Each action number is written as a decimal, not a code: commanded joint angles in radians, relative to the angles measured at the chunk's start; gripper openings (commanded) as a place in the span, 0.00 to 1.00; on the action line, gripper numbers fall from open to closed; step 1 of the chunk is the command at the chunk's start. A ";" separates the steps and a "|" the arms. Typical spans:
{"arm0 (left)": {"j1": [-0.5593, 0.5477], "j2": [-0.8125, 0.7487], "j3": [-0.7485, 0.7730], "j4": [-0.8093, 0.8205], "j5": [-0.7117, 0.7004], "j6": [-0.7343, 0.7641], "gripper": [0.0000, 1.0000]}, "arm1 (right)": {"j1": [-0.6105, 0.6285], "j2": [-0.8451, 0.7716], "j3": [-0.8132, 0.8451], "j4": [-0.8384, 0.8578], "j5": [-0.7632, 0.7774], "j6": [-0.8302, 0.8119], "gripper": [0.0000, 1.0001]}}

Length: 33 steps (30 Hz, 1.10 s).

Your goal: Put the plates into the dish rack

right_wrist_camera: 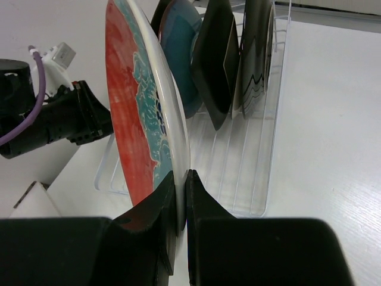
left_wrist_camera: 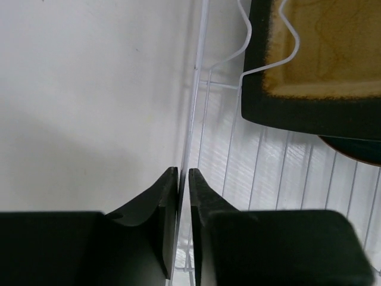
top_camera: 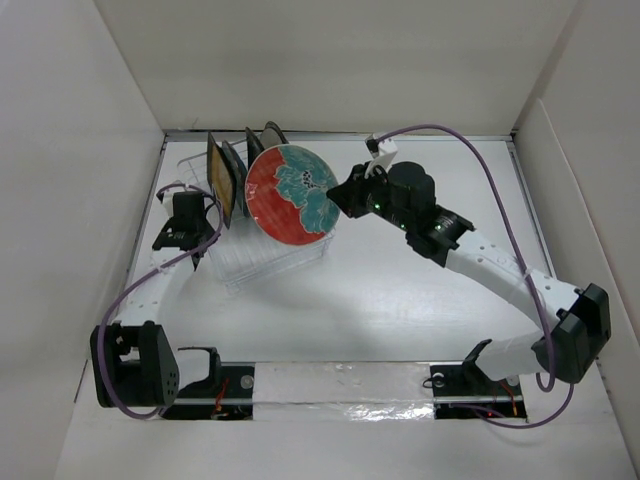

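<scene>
White tabletop and walls from above; several plates stand in the dish rack far left; left wrist: left gripper closing on the rack's wall; right wrist: right gripper clamped on the rim of the red plate, upright at the rack's right end, seemingly the last, not yet released.

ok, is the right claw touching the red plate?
Touching. Right wrist view: the right claw clamps the red plate by its rim, no gap either side. Top view agrees, claw at the plate's edge by the rack.
</scene>
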State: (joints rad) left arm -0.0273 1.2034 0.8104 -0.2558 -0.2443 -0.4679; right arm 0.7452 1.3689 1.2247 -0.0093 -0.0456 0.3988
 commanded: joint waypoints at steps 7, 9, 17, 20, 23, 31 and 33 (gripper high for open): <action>-0.032 -0.011 -0.011 -0.003 0.137 -0.017 0.00 | -0.020 -0.125 0.018 0.285 -0.011 0.012 0.00; -0.045 -0.024 -0.030 -0.005 0.163 -0.026 0.00 | -0.020 -0.122 0.018 0.284 -0.013 0.012 0.00; -0.045 -0.108 -0.108 0.073 0.370 -0.060 0.00 | 0.005 -0.076 0.091 0.243 0.095 -0.047 0.00; -0.068 -0.117 -0.112 0.095 0.424 -0.060 0.00 | 0.029 -0.024 0.175 0.183 0.139 -0.092 0.00; -0.115 -0.110 -0.116 0.130 0.428 -0.072 0.00 | 0.029 0.015 0.235 0.164 0.171 -0.109 0.00; -0.126 -0.217 -0.071 0.093 0.386 -0.045 0.42 | 0.065 0.094 0.335 0.160 0.234 -0.112 0.00; -0.126 -0.272 -0.028 0.067 0.327 -0.031 0.53 | 0.088 0.130 0.373 0.144 0.246 -0.121 0.00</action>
State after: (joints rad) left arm -0.1490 1.0203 0.7048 -0.2024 0.0742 -0.5243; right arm 0.7959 1.5082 1.4593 -0.0990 0.1661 0.2646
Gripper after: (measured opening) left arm 0.511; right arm 0.113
